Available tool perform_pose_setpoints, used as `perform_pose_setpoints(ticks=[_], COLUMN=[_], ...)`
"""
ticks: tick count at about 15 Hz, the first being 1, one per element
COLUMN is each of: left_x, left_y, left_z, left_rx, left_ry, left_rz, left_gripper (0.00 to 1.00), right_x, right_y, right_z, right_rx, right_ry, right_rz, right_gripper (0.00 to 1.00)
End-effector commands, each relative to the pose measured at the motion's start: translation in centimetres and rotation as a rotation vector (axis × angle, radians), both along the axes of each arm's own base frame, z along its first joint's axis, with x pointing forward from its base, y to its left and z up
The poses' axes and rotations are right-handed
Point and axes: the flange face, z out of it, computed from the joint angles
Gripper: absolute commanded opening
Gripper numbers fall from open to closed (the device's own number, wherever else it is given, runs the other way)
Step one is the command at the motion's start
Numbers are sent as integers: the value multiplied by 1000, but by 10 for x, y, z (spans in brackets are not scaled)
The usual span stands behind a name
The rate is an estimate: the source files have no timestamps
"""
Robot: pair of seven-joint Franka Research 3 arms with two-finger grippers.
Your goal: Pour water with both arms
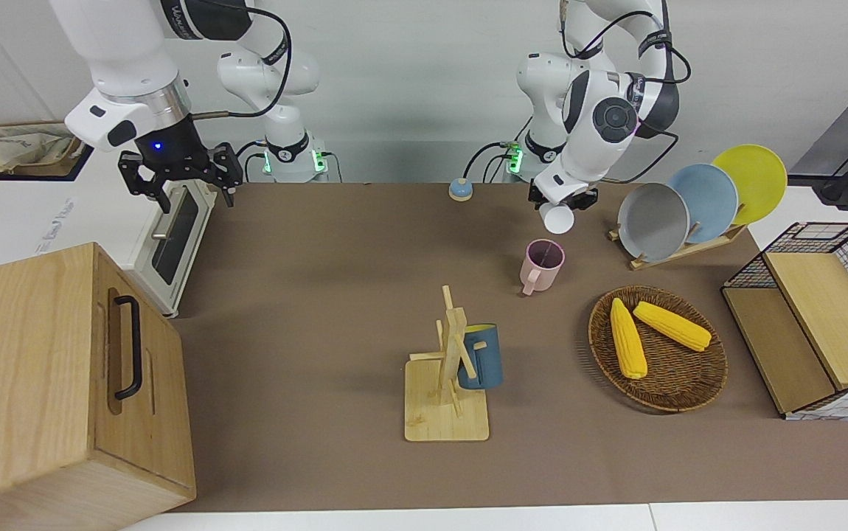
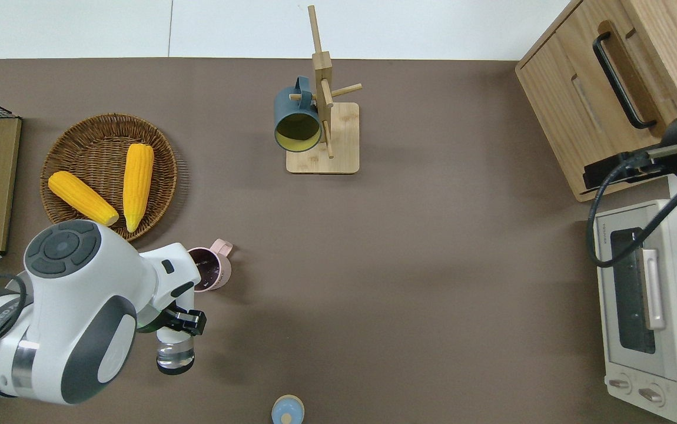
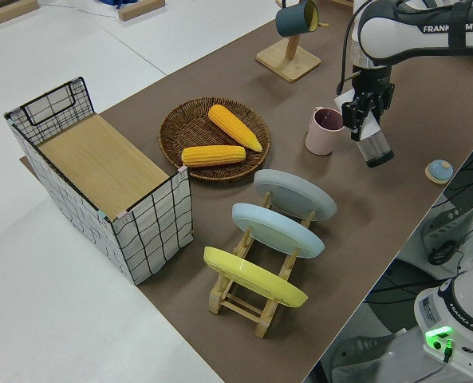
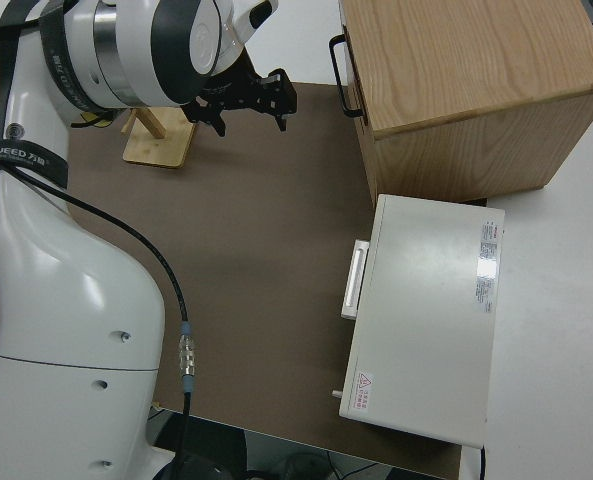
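Front view: the left gripper (image 1: pixel 562 198) is clamped on a clear cup (image 1: pixel 557 217), tipped sideways, away from the pink mug (image 1: pixel 542 265) on the brown mat. The right gripper (image 1: pixel 179 177) hangs parked, fingers spread, empty.

Overhead: the left gripper (image 2: pixel 181 318) grips the clear cup (image 2: pixel 175 351) lying nearly level, just nearer the robots than the pink mug (image 2: pixel 209 269); the white arm covers part of the mug's rim. Any water is too hard to make out.

Left side view: the cup (image 3: pixel 375 146) tilts beside the mug (image 3: pixel 325 131), not touching.

Right side view: the right gripper (image 4: pixel 244 105) is wide open.
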Motion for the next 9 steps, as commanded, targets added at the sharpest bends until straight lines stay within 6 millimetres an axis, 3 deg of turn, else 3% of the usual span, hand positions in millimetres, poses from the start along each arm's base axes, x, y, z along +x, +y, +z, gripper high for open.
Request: perform_pose_setpoints(ticks=[1, 6, 9], left_x=[-7, -33, -38], left_y=[0, 9, 9], left_z=[16, 15, 11], left_rx=[5, -50, -58], left_ry=[-46, -234, -274], left_rz=[-8, 19, 22], left_gripper=[0, 0, 0], right_x=[-5, -5, -5], right_y=[1, 0, 1], right_z=[1, 1, 1], right_rx=[20, 20, 20], right_ry=[-8, -6, -6], right_rz=[-13, -15, -14], right_gripper=[983, 983, 983])
